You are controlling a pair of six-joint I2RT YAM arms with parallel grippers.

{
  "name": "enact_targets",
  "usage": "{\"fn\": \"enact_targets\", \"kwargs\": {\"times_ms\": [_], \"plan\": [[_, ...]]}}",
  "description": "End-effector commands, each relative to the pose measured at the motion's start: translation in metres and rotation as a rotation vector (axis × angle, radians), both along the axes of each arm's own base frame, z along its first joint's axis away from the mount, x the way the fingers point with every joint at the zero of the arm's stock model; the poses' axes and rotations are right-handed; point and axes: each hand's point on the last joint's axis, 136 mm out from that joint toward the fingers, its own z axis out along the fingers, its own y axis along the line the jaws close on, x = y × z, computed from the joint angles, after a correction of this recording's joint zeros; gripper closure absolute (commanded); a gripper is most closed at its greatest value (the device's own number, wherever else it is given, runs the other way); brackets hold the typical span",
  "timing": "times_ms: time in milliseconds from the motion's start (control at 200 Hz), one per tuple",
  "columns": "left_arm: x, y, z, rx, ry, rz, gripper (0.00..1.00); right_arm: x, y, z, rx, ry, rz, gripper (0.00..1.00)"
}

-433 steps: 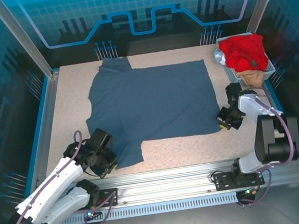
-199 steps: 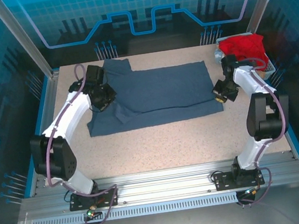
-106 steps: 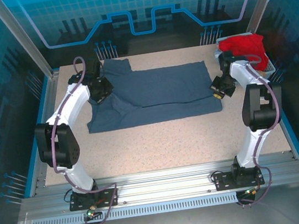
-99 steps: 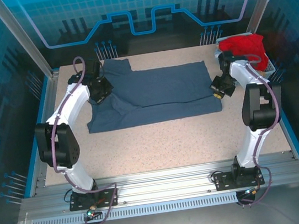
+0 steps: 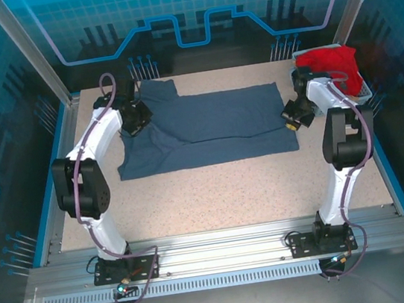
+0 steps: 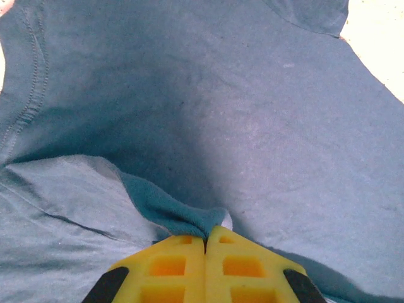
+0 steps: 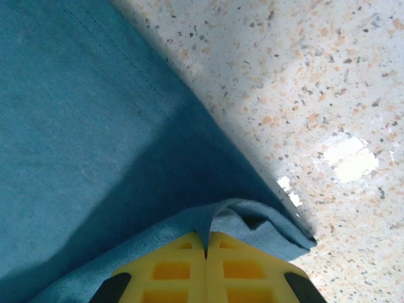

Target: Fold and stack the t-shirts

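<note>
A speckled beige bench sits inside a blue-lit enclosure. The slate-blue t-shirt lies across its far half, the near part doubled over onto the rest. At the shirt's far left, the left tool is clamped tight on a raised fold of the blue cloth. At the shirt's right edge, the right tool is likewise closed, pinching a bunched hem just above the bench. A red t-shirt is heaped in the wire basket at the far right corner.
</note>
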Motion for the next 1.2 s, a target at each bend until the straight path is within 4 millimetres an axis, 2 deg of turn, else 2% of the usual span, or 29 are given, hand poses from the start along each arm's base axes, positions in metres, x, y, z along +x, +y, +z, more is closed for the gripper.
{"fn": "enact_targets", "kwargs": {"times_ms": [0,90,165,250,300,335,390,475,565,645,700,745,860,945,1065,1195], "plan": [[0.013,0.007,-0.002,0.0,-0.009,-0.012,1.0,0.008,0.003,-0.003,-0.008,0.012,0.01,1.0],[0.018,0.014,-0.009,-0.004,0.0,0.008,1.0,0.019,0.005,-0.007,0.027,-0.003,0.025,1.0],[0.022,0.019,-0.011,-0.018,0.003,0.016,1.0,0.028,0.005,-0.006,0.058,-0.023,0.032,0.83],[0.026,0.021,-0.002,-0.029,-0.024,0.01,0.7,0.036,0.005,0.006,0.065,-0.072,0.051,0.62],[0.025,0.022,0.01,-0.021,-0.054,0.004,0.56,0.037,0.005,0.016,0.059,-0.1,0.063,0.54],[0.02,0.022,0.017,-0.02,-0.065,0.006,0.52,0.035,0.005,0.022,0.058,-0.112,0.07,0.5],[0.008,0.023,0.021,-0.029,-0.067,0.019,0.5,0.028,0.007,0.029,0.059,-0.124,0.074,0.48],[-0.024,0.019,0.016,-0.081,-0.041,0.052,0.55,0.008,0.015,0.032,0.064,-0.132,0.09,0.5],[-0.062,0.01,-0.014,-0.181,0.036,0.107,0.69,-0.014,0.028,0.023,0.079,-0.126,0.114,0.59],[-0.083,0.006,-0.044,-0.224,0.099,0.142,0.8,-0.027,0.042,0.008,0.101,-0.112,0.143,0.7],[-0.086,0.006,-0.056,-0.245,0.124,0.163,0.87,-0.033,0.048,-0.003,0.109,-0.087,0.153,0.77],[-0.084,0.007,-0.066,-0.254,0.141,0.178,0.88,-0.035,0.05,-0.01,0.107,-0.068,0.159,0.8],[-0.071,0.011,-0.089,-0.249,0.182,0.203,0.9,-0.032,0.051,-0.028,0.084,-0.029,0.171,0.82],[-0.072,0.015,-0.11,-0.232,0.244,0.238,0.91,-0.033,0.05,-0.043,0.065,0.035,0.17,0.83],[-0.096,0.026,-0.134,-0.196,0.334,0.335,0.91,-0.042,0.048,-0.056,0.038,0.126,0.178,0.83],[-0.132,0.031,-0.144,-0.183,0.388,0.406,0.91,-0.068,0.047,-0.058,0.024,0.196,0.18,0.82]]}}
